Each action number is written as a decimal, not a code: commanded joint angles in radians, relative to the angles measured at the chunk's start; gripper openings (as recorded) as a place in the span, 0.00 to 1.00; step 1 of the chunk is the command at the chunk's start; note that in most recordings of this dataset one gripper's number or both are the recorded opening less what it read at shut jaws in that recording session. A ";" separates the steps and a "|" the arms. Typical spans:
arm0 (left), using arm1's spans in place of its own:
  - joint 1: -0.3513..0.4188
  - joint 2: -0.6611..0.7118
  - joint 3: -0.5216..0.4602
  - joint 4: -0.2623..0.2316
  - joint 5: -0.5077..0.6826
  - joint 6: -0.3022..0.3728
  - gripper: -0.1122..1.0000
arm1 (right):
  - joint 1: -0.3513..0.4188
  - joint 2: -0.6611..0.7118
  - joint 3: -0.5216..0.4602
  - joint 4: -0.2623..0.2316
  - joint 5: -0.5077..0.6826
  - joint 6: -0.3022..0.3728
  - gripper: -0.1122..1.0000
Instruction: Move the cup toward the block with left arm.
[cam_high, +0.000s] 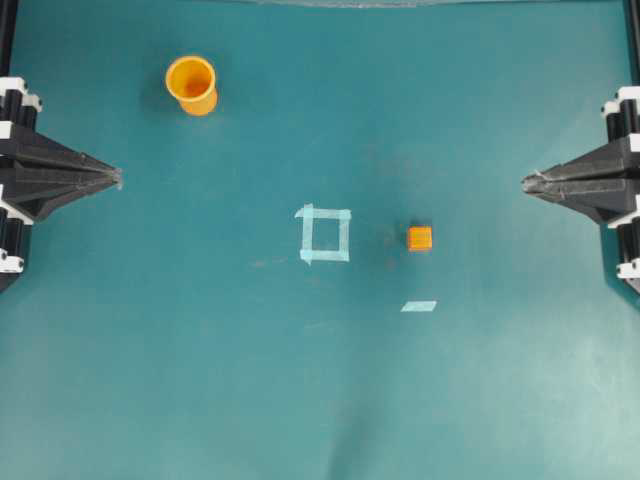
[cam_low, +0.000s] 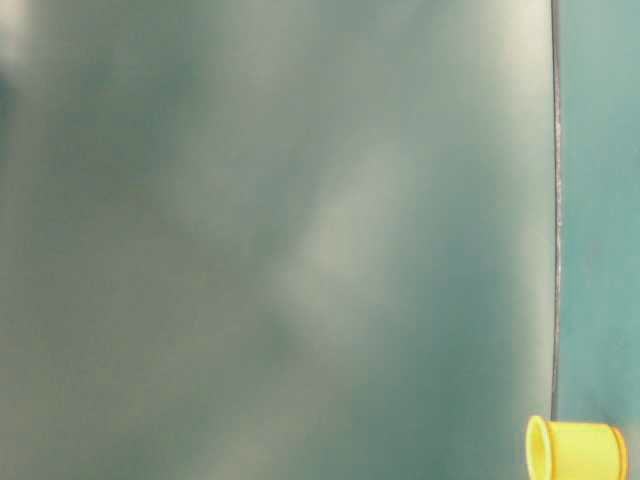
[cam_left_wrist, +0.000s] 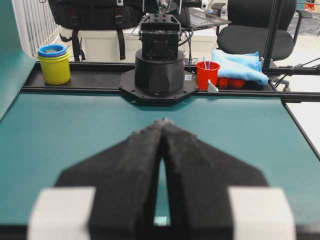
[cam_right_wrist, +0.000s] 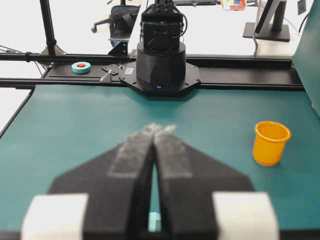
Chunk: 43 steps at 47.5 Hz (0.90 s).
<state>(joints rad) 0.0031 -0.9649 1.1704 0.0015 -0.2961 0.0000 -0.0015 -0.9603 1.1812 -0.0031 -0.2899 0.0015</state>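
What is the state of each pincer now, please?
Left pincer: closed, holding nothing.
Right pincer: closed, holding nothing.

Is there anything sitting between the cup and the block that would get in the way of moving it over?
Nothing solid. Between the cup and the block lies bare green mat; the tape square sits near that line but is flat.

My small orange-yellow plastic cup (cam_high: 191, 84) stands upright, mouth open, at the far left of the teal table (cam_high: 480, 400). The tiny orange cube block (cam_high: 419, 238) rests flat well apart from it, right of centre, untouched.
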 joint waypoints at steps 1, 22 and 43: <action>0.003 0.005 -0.014 0.014 0.048 0.008 0.10 | -0.002 0.006 -0.020 0.000 -0.003 -0.008 0.10; 0.115 0.005 -0.012 0.008 0.193 -0.031 0.10 | -0.002 0.040 -0.034 -0.008 0.041 -0.008 0.10; 0.348 0.097 -0.005 0.008 0.454 -0.181 0.15 | 0.000 0.041 -0.035 -0.008 0.041 -0.008 0.10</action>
<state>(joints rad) 0.3329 -0.8958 1.1750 0.0123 0.1197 -0.1749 -0.0015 -0.9219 1.1766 -0.0077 -0.2454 -0.0061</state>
